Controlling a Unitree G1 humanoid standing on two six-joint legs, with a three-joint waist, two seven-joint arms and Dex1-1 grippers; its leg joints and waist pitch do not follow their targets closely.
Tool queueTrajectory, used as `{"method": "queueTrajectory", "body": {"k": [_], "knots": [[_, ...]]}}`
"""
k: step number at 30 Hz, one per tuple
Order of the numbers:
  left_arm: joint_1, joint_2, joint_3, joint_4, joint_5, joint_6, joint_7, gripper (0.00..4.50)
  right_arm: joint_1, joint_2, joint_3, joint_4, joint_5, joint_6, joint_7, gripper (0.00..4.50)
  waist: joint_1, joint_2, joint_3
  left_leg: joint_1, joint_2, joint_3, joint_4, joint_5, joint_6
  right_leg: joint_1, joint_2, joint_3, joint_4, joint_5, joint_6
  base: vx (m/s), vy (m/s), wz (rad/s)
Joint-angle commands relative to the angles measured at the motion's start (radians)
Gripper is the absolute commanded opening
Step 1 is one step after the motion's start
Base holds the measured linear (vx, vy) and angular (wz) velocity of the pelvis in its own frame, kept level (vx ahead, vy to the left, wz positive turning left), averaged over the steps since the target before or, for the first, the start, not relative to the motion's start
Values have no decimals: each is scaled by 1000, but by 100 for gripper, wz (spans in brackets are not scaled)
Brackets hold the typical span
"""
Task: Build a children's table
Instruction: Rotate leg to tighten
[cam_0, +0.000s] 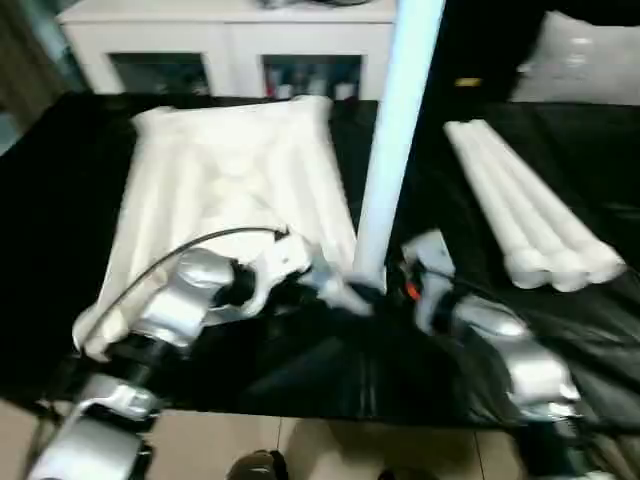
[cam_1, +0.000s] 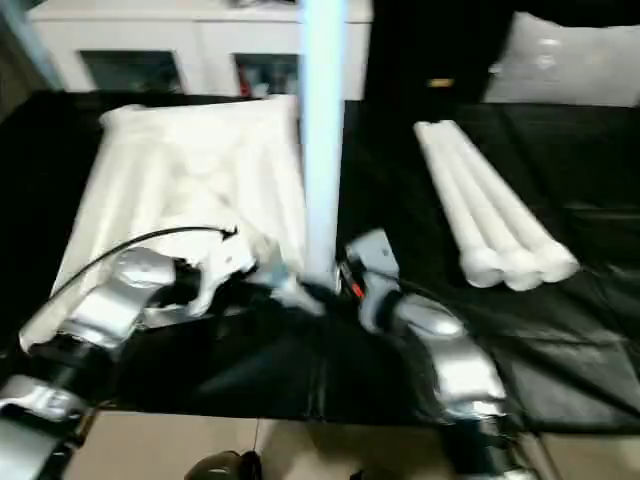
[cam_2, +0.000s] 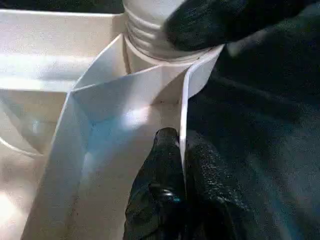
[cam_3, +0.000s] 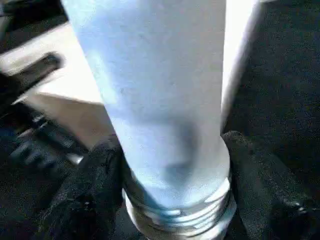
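The tabletop (cam_0: 230, 190) lay underside-up on the workbench (cam_0: 60, 250), a cabinet (cam_0: 225, 45) behind it. One leg (cam_0: 395, 140) stood upright at the tabletop's near right corner. Three more legs (cam_0: 530, 215) lay side by side on the bench, well right of the tabletop.

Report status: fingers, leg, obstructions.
Left gripper pinching tabletop rim. Right gripper around upright leg at corner socket, threads showing. Three spare legs aside.
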Motion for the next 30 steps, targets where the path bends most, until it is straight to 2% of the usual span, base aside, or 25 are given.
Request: {"method": "queueTrajectory", "body": {"k": [1, 2, 3, 5, 6, 7, 9, 11, 12, 13, 19, 21, 23, 24, 25, 26, 29, 30], "knots": [[-26, -98, -10, -14, -31, 26, 121, 0, -1, 81, 125, 49, 8, 54, -4, 272, -1, -15, -33, 28, 59, -42, -81, -449, -47, 3, -90, 56, -120, -573, -114, 0, 0, 0], [-48, -151, 18, 0, -9, 72, 241, 0, -27, 116, 116, 91, -24, 67, -89, 272, -2, -16, -35, 27, 58, -42, -80, -432, -43, 5, -91, 57, -120, -567, -112, 0, 0, 0], [-56, -174, 30, 1, 4, 88, 290, 0, -37, 128, 108, 105, -44, 74, -133, 272, 0, -15, -36, 23, 57, -42, -82, -416, -36, 9, -88, 55, -120, -543, -111, 0, 0, 0], [-60, -192, 36, -7, 10, 104, 317, 0, -44, 148, 79, 117, -36, 64, -164, 272, 2, -17, -40, 23, 58, -40, -82, -387, -18, 9, -85, 57, -117, -470, -116, 0, 0, 0], [-60, -197, 38, -11, 12, 110, 325, 0, -45, 156, 66, 119, -31, 63, -175, 328, 2, -16, -43, 17, 57, -38, -83, -362, -5, 12, -82, 57, -112, -404, -126, 0, 0, 0], [-60, -200, 36, -16, 13, 111, 325, 0, -45, 157, 53, 119, -29, 48, -185, 342, 4, -13, -49, 13, 58, -37, -82, -330, 6, 17, -80, 56, -105, -330, -137, 0, 0, 0], [-57, -204, 34, -28, 20, 113, 322, 0, -41, 161, 37, 112, -34, 34, -199, 344, 5, -11, -54, 8, 56, -34, -76, -283, 27, 22, -78, 55, -95, -228, -160, 0, 0, 0], [-46, -192, 20, -46, 20, 101, 288, 0, -29, 153, 32, 98, -32, 23, -188, 351, 6, -10, -58, 6, 54, -31, -72, -253, 45, 26, -78, 53, -92, -177, -174, 0, 0, 0], [-39, -182, 12, -56, 19, 93, 267, 0, -20, 150, 26, 90, -24, 19, -179, 365, 6, -9, -59, 6, 54, -31, -70, -243, 50, 27, -79, 53, -91, -163, -178, 0, 0, 0], [-31, -173, 5, -65, 19, 90, 255, 0, -14, 148, 17, 83, -17, 15, -174, 378, 7, -7, -63, 3, 54, -30, -67, -208, 67, 31, -78, 51, -85, -106, -194, 0, 0, 0], [13, -86, -29, -98, 7, 42, 135, 0, 27, 35, -12, 27, 17, -70, -54, 429, 8, -4, -68, -1, 56, -28, -58, -157, 102, 39, -75, 44, -75, -12, -220, 0, 0, 0], [24, -35, -39, -92, 4, -1, 71, 0, 45, -53, -29, -5, 50, -106, 69, 443, 9, -6, -70, -1, 56, -27, -54, -151, 115, 40, -75, 43, -73, 8, -230, 0, 0, 0], [27, -15, -43, -90, 0, -19, 41, 0, 50, -89, -38, -16, 74, -106, 130, 443, 10, -5, -69, 0, 57, -26, -53, -155, 127, 39, -76, 43, -74, 6, -241, 0, 0, 0], [31, 10, -51, -88, -5, -54, 0, 0, 57, -137, -40, -32, 104, -106, 218, 443, 11, -6, -68, -1, 57, -25, -52, -159, 129, 40, -76, 43, -74, -7, -246, 0, 0, 0], [31, 11, -51, -88, -5, -55, -1, 0, 58, -138, -40, -32, 105, -106, 220, 443, 11, -6, -68, -1, 57, -25, -52, -159, 129, 40, -76, 43, -74, -7, -246, 0, 0, 0], [35, 40, -65, -84, -14, -101, -61, 0, 63, -200, -27, -48, 135, -113, 339, 443, 15, -7, -68, 0, 59, -26, -51, -174, 132, 41, -78, 42, -75, -36, -245, 0, 0, 0], [36, 78, -90, -81, -29, -151, -152, 0, 51, -265, -5, -45, 159, -134, 459, 443, 20, -2, -69, 1, 65, -25, -49, -177, 136, 36, -76, 40, -72, -40, -253, 0, 0, 0], [33, 96, -105, -76, -31, -174, -193, 0, 37, -285, 8, -32, 153, -148, 486, 443, 21, -5, -69, 2, 66, -25, -50, -184, 130, 34, -77, 40, -70, -52, -256, 0, 0, 0]]}}
